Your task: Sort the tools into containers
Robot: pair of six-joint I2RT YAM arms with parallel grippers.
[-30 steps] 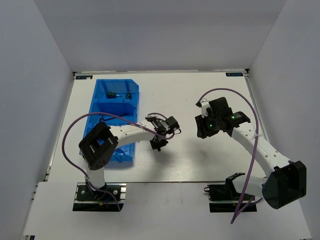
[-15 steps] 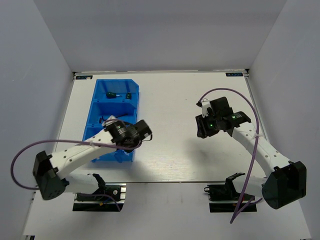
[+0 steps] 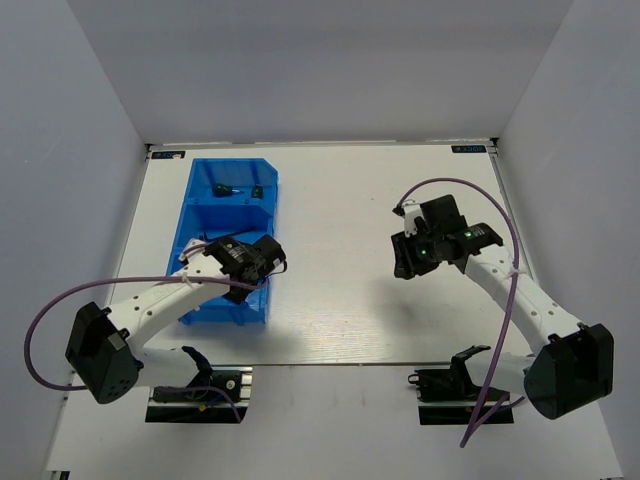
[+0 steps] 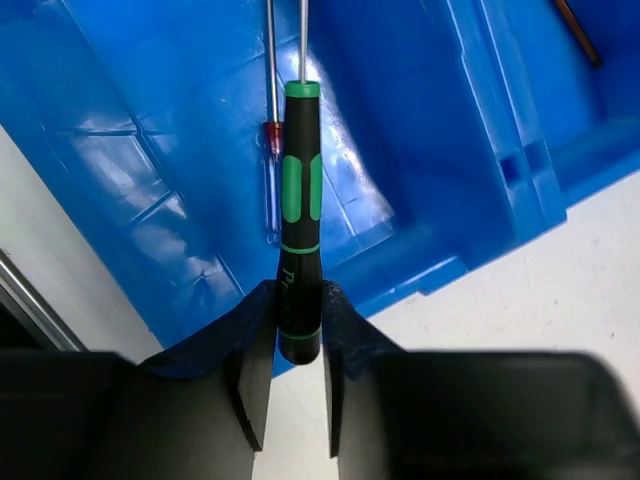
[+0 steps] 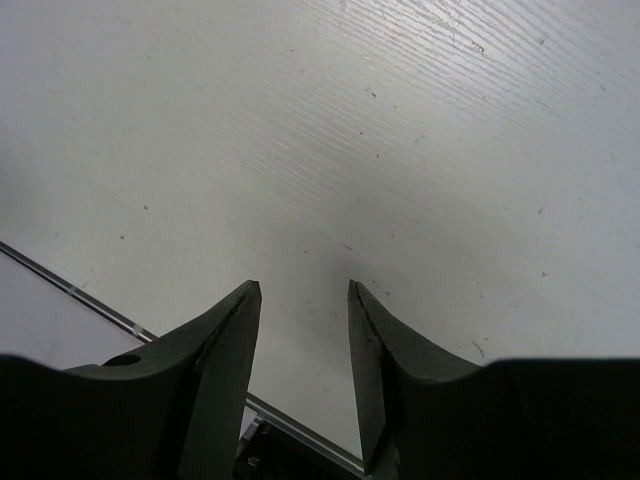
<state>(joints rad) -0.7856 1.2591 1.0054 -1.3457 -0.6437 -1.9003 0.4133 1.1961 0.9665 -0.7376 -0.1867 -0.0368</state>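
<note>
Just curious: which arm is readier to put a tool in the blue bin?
Left. The left gripper holds a green screwdriver over the bin; the right gripper is open, empty, over the table.

On table point(image 3: 350, 200), left side: bin point(image 3: 197, 190); screwdriver point(image 4: 300, 200) above it.

Is a white table point(image 3: 350, 200) with faint wood grain, closed in by 3 plain pale grey walls point(image 3: 320, 70); lit softly, evenly.
</note>
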